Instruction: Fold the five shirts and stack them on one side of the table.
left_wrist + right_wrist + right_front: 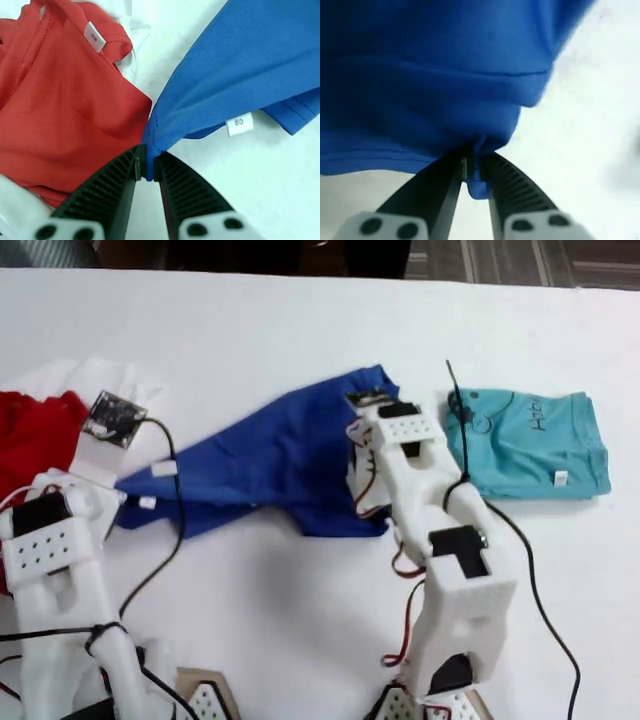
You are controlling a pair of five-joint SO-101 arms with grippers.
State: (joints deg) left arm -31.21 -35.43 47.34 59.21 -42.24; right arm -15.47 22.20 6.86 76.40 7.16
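Blue mesh-knit shirt (270,465) lay stretched over the white worktop (300,320) between our arms. Our left tool (148,169) was clamped on one corner, our right tool (474,170) on another. We judged it light, limp and slippery, best held at hemmed corners.

Blue shirt (265,465) stretched, teal shirt (530,445) folded

White table (300,320) bearing red shirt (35,430), blue shirt (270,455) and folded teal shirt (535,445).
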